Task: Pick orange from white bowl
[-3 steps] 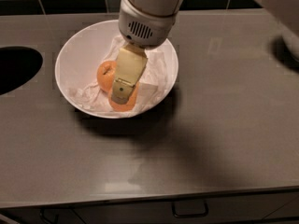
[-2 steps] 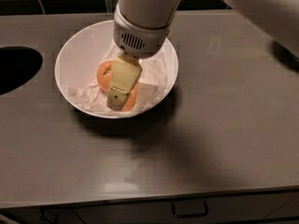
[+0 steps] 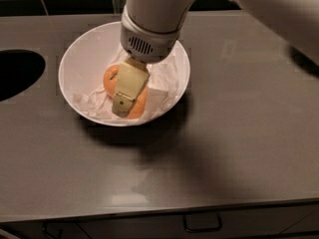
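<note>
Two oranges lie in the white bowl [image 3: 68, 66] on crumpled white paper [image 3: 167, 81], at the upper left of the grey counter. My gripper [image 3: 124, 105] hovers above the bowl, pointing down. It hovers above the oranges and hides part of each, so orange skin shows only to the left and at the lower right. The white wrist housing [image 3: 149, 31] hangs over the bowl's far side and hides part of it.
A dark round opening [image 3: 15, 73] is cut into the counter left of the bowl. The grey counter [image 3: 239, 148] stretches to the right and front. A drawer handle [image 3: 202, 228] shows below the front edge. Dark tiles run behind.
The gripper has shifted slightly left over the oranges and the arm has come lower. The oranges and the bowl stay in place.
</note>
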### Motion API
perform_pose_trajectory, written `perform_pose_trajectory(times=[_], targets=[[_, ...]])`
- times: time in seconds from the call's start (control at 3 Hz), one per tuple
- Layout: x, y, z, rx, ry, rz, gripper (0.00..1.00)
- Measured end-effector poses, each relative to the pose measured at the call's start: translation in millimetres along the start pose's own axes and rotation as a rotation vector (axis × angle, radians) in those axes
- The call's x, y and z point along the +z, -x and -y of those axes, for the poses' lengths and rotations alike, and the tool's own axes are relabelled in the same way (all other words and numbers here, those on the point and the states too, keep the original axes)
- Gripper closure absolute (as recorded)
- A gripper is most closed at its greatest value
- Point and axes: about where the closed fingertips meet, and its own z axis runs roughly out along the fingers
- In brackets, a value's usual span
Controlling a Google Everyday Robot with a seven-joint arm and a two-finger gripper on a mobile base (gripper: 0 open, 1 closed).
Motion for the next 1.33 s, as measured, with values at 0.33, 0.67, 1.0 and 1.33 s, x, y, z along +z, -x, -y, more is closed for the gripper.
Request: perform_pose_trajectory(times=[0.33, 0.67, 1.0, 1.33], targets=[[4.6, 4.1, 3.8, 0.049, -0.028, 0.011, 0.0], [10.3, 7.0, 6.0, 0.099, -0.056, 0.029, 0.0], [15.2, 9.8, 5.4, 0.126, -0.068, 0.038, 0.06], [21.2, 9.3, 6.0, 0.151, -0.07, 0.046, 0.19]])
